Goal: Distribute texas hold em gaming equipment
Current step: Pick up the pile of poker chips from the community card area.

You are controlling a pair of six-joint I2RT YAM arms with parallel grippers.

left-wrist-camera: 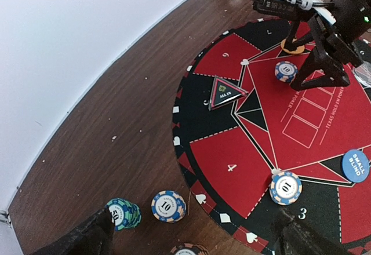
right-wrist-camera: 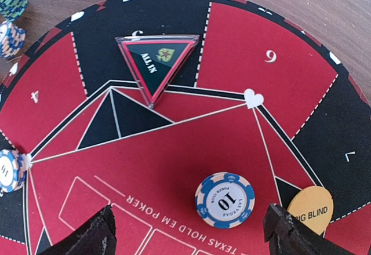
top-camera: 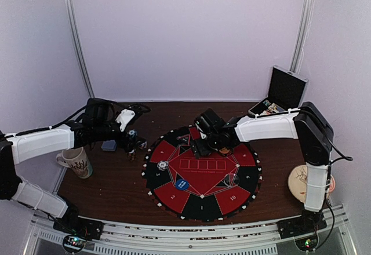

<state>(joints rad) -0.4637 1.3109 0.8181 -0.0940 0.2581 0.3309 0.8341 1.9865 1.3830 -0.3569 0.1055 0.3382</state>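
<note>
Straddling a blue chip (right-wrist-camera: 224, 200), right end effector (right-wrist-camera: 190, 223) gapes; orange disc (right-wrist-camera: 310, 210), triangle (right-wrist-camera: 156, 64) nearby.

You have pale, lilac-tinted walls (top-camera: 185, 35) across the upper half of the frame, a metal rail (top-camera: 78, 40) slanting down at upper left and a second rail (top-camera: 303, 29) at upper right. Below them lies a dark wooden tabletop (top-camera: 116, 185) in soft, even light.

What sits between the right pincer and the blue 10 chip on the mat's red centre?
Nothing visible. The blue 10 chip lies flat on the poker mat, between the open fingertips of the right pincer, touching neither. The orange Big Blind disc sits close beside one finger, clear of the chip.
</note>
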